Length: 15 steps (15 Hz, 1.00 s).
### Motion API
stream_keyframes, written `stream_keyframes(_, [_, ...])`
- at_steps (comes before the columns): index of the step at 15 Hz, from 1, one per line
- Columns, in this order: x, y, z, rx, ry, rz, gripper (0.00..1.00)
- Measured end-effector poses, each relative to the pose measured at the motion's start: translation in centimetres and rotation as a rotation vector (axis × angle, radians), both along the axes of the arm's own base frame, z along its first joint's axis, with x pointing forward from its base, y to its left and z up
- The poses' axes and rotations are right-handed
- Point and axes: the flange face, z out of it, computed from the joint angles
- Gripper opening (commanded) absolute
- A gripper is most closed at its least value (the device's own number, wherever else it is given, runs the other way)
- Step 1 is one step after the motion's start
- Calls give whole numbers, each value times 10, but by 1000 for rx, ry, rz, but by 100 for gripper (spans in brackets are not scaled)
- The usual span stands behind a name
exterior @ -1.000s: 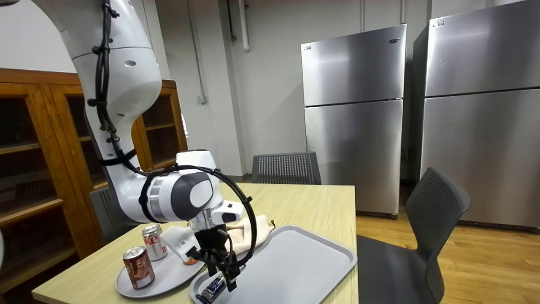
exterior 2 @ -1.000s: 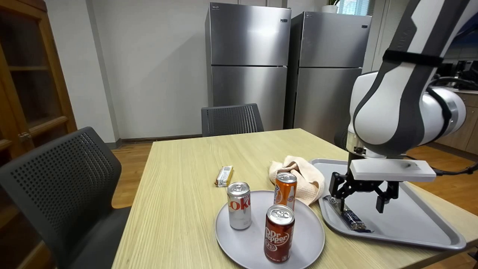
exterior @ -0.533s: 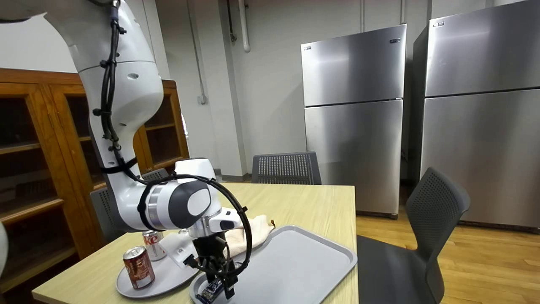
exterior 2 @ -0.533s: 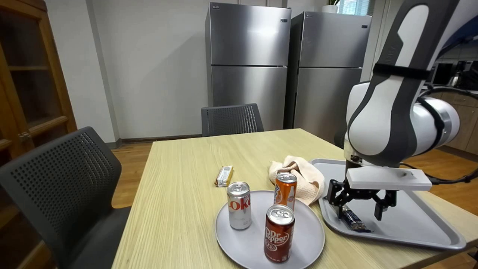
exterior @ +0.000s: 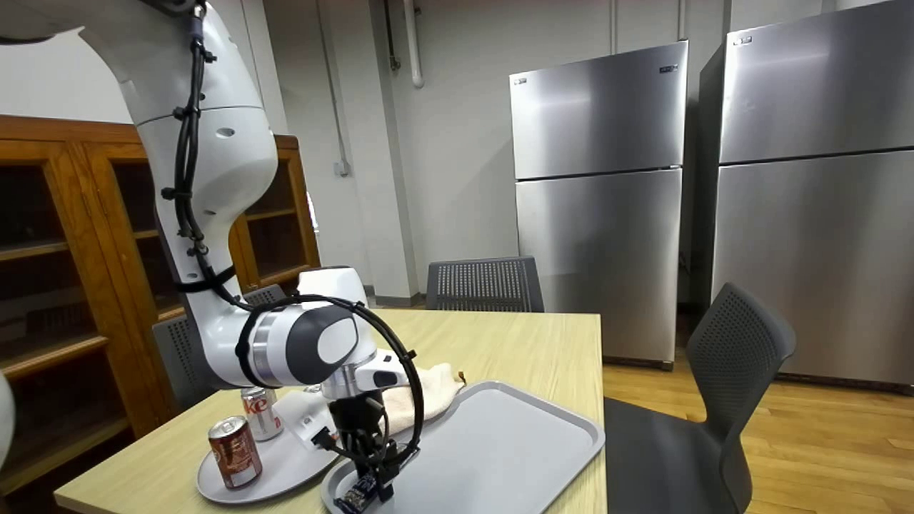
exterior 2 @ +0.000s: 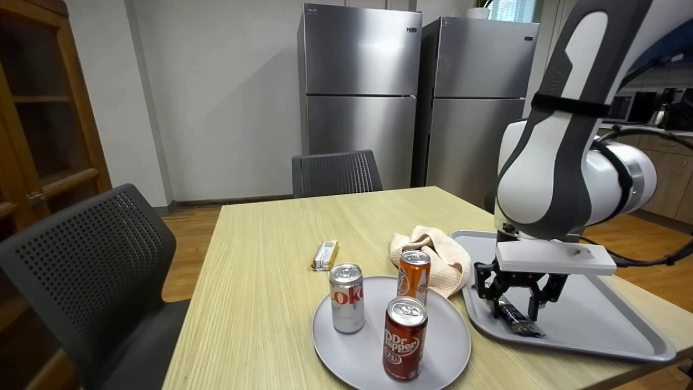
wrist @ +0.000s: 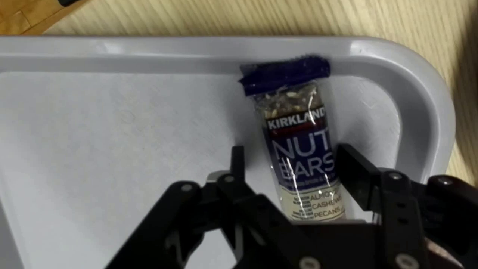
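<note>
A dark blue wrapped nut bar (wrist: 302,157) lies in the corner of the grey tray (wrist: 112,157); its top end rests against the rim. The bar also shows in both exterior views (exterior: 355,497) (exterior 2: 521,325). My gripper (wrist: 290,160) is low over the tray, its fingers on either side of the bar. In the wrist view the right finger is against or very close to the bar's edge. A gap shows between the left finger and the bar. The bar's lower end is hidden by the gripper. The gripper also shows in both exterior views (exterior: 374,484) (exterior 2: 514,315).
A round grey plate (exterior 2: 327,352) beside the tray holds a Diet Coke can (exterior 2: 347,303), a Dr Pepper can (exterior 2: 405,341) and an orange can (exterior 2: 414,273). A crumpled peach cloth (exterior 2: 433,257) lies by the tray. A yellow-wrapped bar (exterior 2: 325,255) lies on the table (exterior 2: 260,281).
The gripper has come down over the tray and shifted a little toward the plate. Its fingers have moved closer together. The nut bar appears to have shifted slightly.
</note>
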Motion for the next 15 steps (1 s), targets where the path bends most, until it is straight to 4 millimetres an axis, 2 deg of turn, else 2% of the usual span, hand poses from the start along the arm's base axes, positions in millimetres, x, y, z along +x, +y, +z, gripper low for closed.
stream_keyframes(2, [3, 1, 1, 2, -6, -5, 19])
stream_keyframes(4, [4, 1, 2, 3, -10, -11, 8])
stream_keyframes(11, [8, -5, 8, 1, -25, -28, 7])
stream_keyframes(15, [17, -9, 27, -1, -71, -32, 7])
